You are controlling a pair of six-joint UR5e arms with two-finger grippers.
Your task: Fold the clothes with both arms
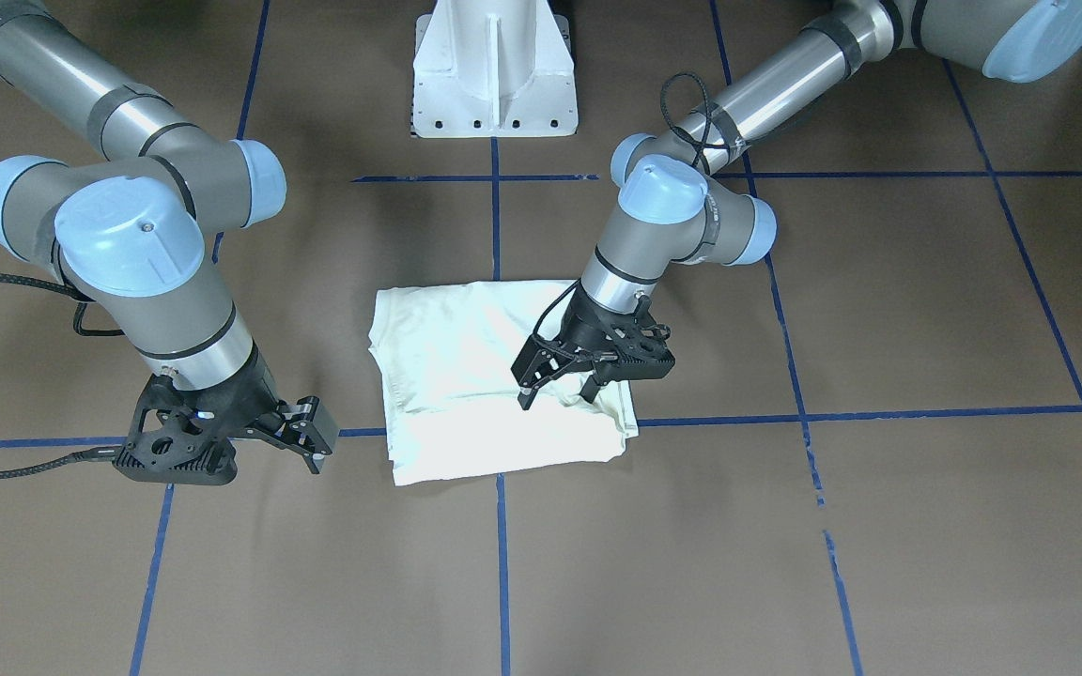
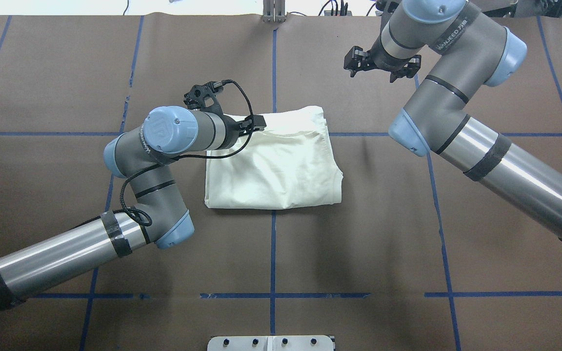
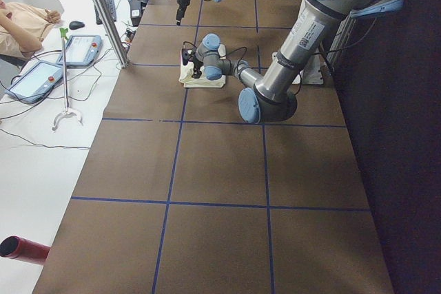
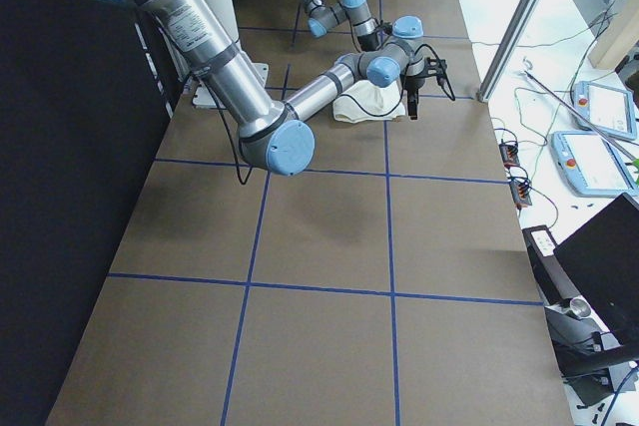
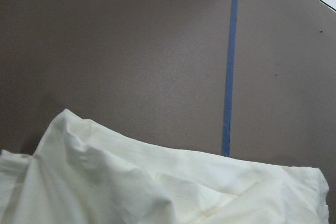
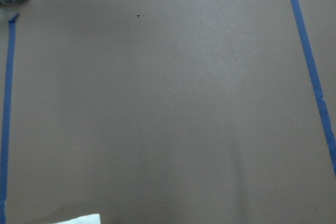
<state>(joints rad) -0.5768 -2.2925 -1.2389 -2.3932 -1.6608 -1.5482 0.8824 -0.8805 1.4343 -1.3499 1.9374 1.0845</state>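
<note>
Black two-finger right gripper [image 1: 316, 434] stood nearest, jaws apart, empty, off the cloth (apparently keeping clear) | cream long-sleeved T-shirt [image 1: 466, 366] lay folded square mid brown table [image 1: 879, 526], print hidden | left gripper [image 1: 557, 392], fingers spread, tips at its corner, likely smoothing.

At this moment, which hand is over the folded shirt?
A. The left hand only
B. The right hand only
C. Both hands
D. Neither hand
A: the left hand sits low over a corner of the cream shirt, while the right hand is over the bare table, apart from the cloth.
</note>
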